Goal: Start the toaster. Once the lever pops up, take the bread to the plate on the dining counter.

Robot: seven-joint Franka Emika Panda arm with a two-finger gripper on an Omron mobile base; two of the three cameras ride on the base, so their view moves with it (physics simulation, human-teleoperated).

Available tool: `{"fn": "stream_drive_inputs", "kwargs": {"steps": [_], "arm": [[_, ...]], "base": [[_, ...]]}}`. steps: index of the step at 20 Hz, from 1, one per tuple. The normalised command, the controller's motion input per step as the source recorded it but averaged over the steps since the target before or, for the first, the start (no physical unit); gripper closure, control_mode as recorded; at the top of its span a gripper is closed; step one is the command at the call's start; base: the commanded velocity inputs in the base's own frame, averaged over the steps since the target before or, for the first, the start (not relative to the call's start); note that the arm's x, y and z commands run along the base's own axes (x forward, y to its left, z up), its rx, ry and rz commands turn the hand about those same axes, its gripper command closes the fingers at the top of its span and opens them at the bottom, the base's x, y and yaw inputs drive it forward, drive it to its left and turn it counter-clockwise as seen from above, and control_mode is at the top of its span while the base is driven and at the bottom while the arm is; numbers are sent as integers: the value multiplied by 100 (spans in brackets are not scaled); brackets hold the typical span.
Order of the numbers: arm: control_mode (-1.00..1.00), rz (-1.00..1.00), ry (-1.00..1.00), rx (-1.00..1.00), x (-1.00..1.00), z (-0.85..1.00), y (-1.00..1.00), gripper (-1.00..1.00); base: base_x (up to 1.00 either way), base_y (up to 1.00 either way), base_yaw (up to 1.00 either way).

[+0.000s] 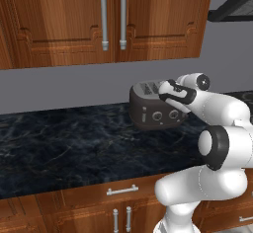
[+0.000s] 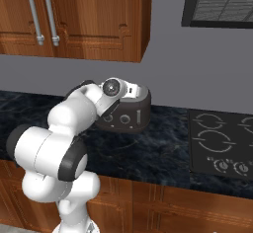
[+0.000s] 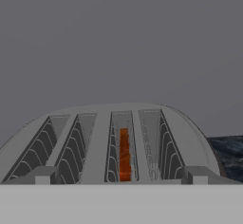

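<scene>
From the two base views you look forward and down past the arm from behind its left and right, sharing the toaster (image 1: 154, 109) and black counter (image 1: 64, 143); your hand view sits close above the toaster's slots, facing the grey wall (image 3: 121, 42).

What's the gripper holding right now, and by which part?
Nothing. The gripper is open above the toaster, its fingertips wide apart over the slots. The bread sits in a slot, ungripped.

white arm (image 1: 217, 143) folded forward, wrist bent down, jaws wide apart, nothing between them
</scene>
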Motion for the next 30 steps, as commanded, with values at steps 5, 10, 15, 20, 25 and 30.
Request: {"fn": "stream_drive_inputs", "kwargs": {"steps": [5, 10, 15, 20, 25, 30], "arm": [[-100, 0, 0, 0, 0, 0, 0, -100], [-100, 0, 0, 0, 0, 0, 0, -100], [-100, 0, 0, 0, 0, 0, 0, -100], [-100, 0, 0, 0, 0, 0, 0, -100], [-100, 0, 0, 0, 0, 0, 0, -100], [-100, 0, 0, 0, 0, 0, 0, -100]], "base": [[0, 0, 0], [0, 0, 0], [0, 0, 0], [0, 0, 0], [0, 0, 0], [0, 0, 0]]}}
